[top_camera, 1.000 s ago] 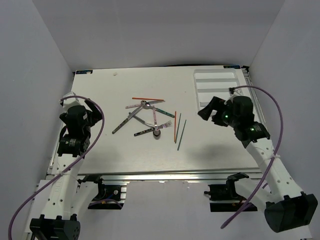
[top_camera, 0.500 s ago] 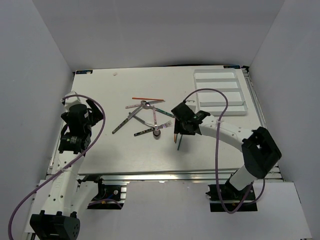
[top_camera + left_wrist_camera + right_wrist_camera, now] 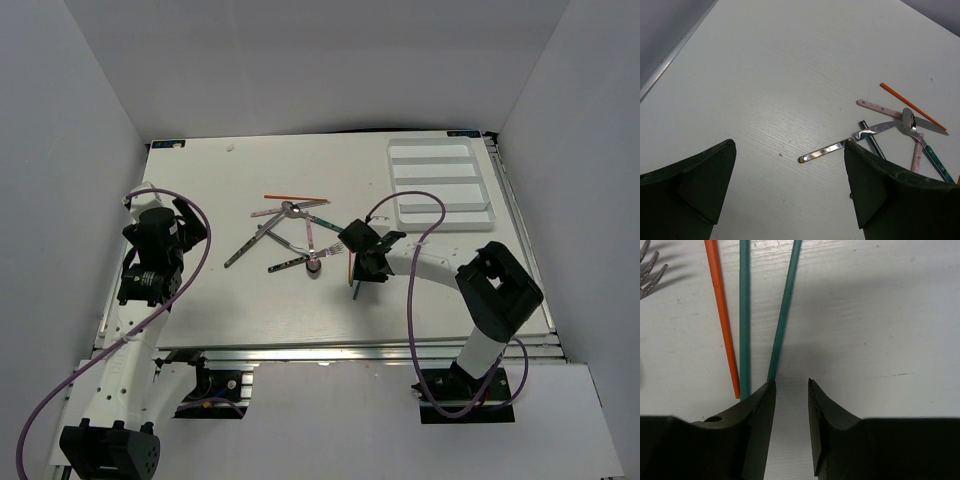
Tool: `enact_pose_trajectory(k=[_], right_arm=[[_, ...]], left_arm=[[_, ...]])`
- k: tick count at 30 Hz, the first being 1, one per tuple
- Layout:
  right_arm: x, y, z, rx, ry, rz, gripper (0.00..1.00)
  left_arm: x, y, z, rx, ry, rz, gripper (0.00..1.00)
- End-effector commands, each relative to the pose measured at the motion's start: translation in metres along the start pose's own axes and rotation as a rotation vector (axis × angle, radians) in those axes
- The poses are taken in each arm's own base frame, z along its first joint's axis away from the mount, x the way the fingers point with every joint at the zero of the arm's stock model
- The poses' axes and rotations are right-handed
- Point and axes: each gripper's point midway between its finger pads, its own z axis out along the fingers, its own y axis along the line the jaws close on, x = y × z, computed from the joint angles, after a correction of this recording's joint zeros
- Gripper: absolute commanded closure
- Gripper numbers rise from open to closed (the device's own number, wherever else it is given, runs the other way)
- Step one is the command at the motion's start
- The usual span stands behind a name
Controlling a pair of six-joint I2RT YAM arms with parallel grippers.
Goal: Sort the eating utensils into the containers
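Note:
The eating utensils lie in a loose pile point(image 3: 290, 235) at mid-table: silver pieces, a fork point(image 3: 650, 267) and an orange stick point(image 3: 296, 198). In the right wrist view an orange stick point(image 3: 722, 320) and two dark green sticks point(image 3: 744, 315) point(image 3: 785, 310) lie side by side. My right gripper point(image 3: 790, 381) point(image 3: 360, 275) is low at their near ends, jaws a narrow gap apart with bare table between them. The right green stick's end runs under the left fingertip point(image 3: 767, 390). My left gripper point(image 3: 790, 145) point(image 3: 180, 218) is wide open and empty, short of a silver knife point(image 3: 840, 146). The containers are one white tray point(image 3: 440, 205) at back right.
The right arm's purple cable point(image 3: 410, 200) loops over the table beside the tray's front edge. Grey walls close in the table on three sides. A metal rail point(image 3: 670, 60) marks the table's left edge.
The right arm swung from near the tray left to the sticks and came down at their near ends, its jaws narrowing. The left arm has barely moved and stays open.

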Motion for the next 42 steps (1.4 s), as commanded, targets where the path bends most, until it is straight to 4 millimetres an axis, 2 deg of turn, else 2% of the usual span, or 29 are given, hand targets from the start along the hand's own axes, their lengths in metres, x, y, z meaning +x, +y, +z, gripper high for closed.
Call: enact_pose_trajectory(k=[1, 7, 10, 15, 18, 20, 26, 32, 35, 42], right_arm=[[0.007, 0.002, 0.011, 0.004, 0.004, 0.019, 0.62], [0.02, 0.0, 0.022, 0.014, 0.042, 0.031, 0.65], [0.017, -0.001, 0.016, 0.019, 0.025, 0.061, 0.61], [-0.012, -0.001, -0.017, -0.031, -0.092, 0.151, 0.58], [-0.027, 0.004, -0.029, -0.053, -0.136, 0.17, 0.58], [-0.031, 0.007, -0.03, -0.048, -0.13, 0.156, 0.57], [-0.035, 0.019, -0.019, -0.025, -0.104, 0.15, 0.57], [-0.037, 0.019, -0.013, 0.014, -0.102, 0.145, 0.58], [-0.034, 0.019, -0.008, 0.015, -0.095, 0.144, 0.58], [-0.018, 0.02, 0.016, 0.036, -0.053, 0.123, 0.59]], left_arm=[[0.002, 0.0, -0.001, 0.004, 0.001, 0.0, 0.02], [0.001, -0.001, -0.002, 0.006, 0.0, 0.0, 0.02], [0.002, -0.001, -0.001, 0.012, 0.002, 0.0, 0.02], [0.003, -0.002, -0.001, 0.015, 0.007, 0.0, 0.02], [0.003, -0.003, -0.001, 0.017, 0.005, 0.0, 0.02], [0.003, -0.003, -0.001, 0.017, 0.005, 0.0, 0.02], [0.003, -0.002, -0.001, 0.014, 0.005, 0.0, 0.02], [0.005, -0.001, 0.0, 0.008, 0.013, 0.006, 0.02], [0.005, -0.001, 0.001, 0.005, 0.018, 0.007, 0.02], [0.006, -0.002, 0.002, 0.006, 0.022, 0.009, 0.02]])
